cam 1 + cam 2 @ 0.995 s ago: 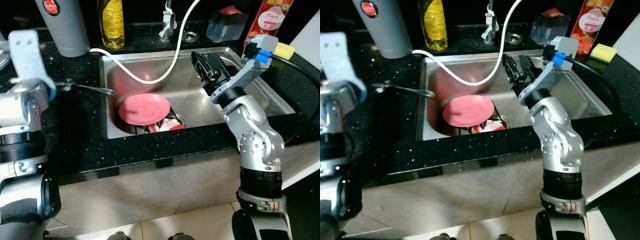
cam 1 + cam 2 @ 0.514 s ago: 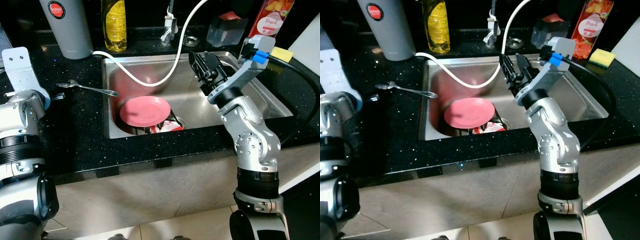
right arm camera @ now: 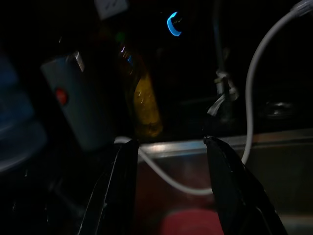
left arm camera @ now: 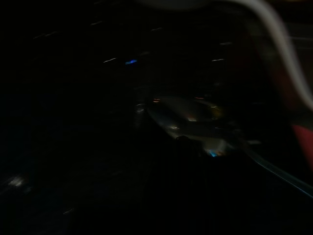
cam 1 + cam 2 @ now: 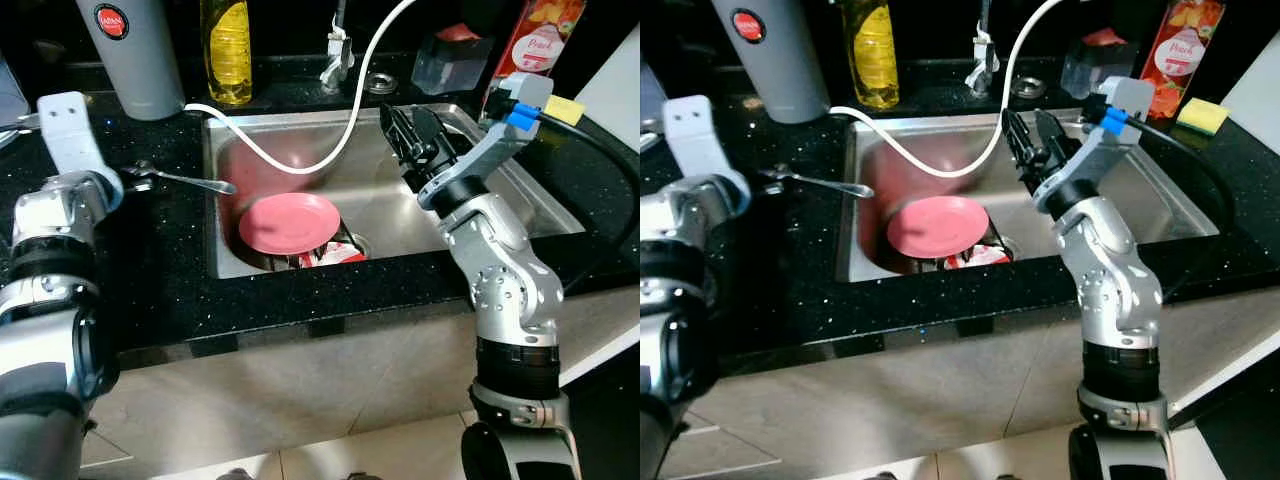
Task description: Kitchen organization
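right tool (image 5: pixel 1032 140) over the sink (image 5: pixel 520 195), fingers apart, nothing between them | left tool at the spoon (image 5: pixel 185 180) on the black surface (image 5: pixel 150 270) left of the sink; cannot tell its fingers' state | pink plate (image 5: pixel 288 221) in the sink; white hose (image 5: pixel 300 160) curves above it | yellow bottle (image 5: pixel 226 50), grey flask (image 5: pixel 128 55) behind

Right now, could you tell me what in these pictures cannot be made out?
- Left gripper: hidden behind its wrist in the head views; the dark, blurred left wrist view shows the spoon, not the fingers.
- Items under the pink plate: mostly covered by it in the sink.
- Yellow bottle and grey canister: tops cut off by the upper edge.
- Right gripper holds nothing.
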